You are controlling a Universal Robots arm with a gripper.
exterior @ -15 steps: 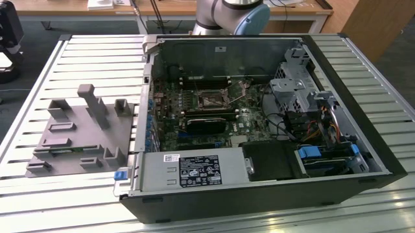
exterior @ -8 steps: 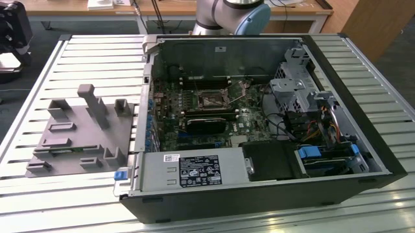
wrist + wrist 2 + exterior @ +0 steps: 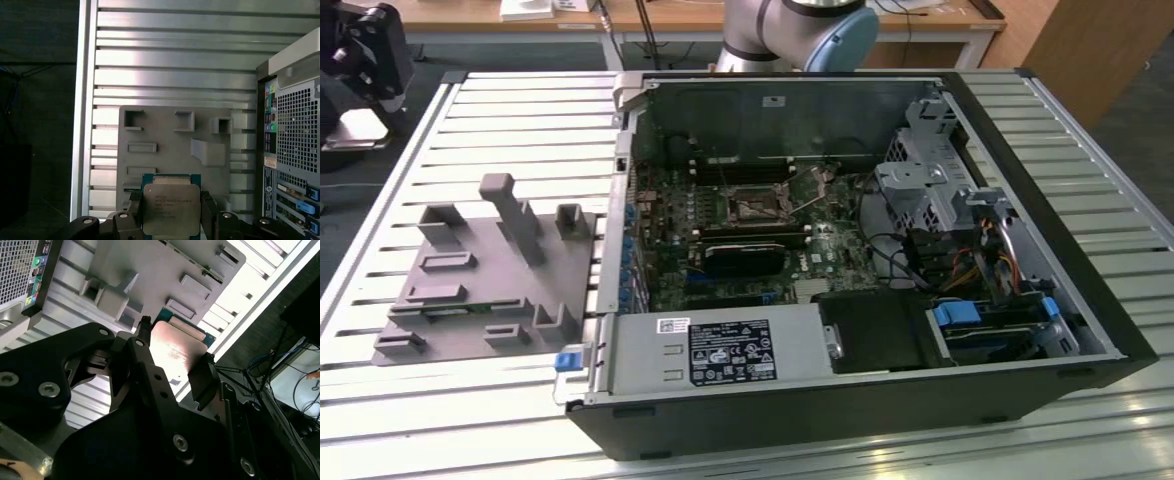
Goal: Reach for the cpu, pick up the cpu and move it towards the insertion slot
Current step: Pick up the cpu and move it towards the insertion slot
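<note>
In both wrist views my gripper is shut on the cpu, a flat square chip with a silvery top and a green rim. One black finger presses each side of it. The chip hangs well above the grey fixture tray, near the tray's edge. The insertion slot, a square socket with a shiny frame and a thin lever, lies on the motherboard inside the open computer case in the exterior view.
The grey fixture tray with upright blocks stands on the slatted table at the exterior view's left of the case. The arm's base rises behind the case. A power supply and drive bays line the case's near side.
</note>
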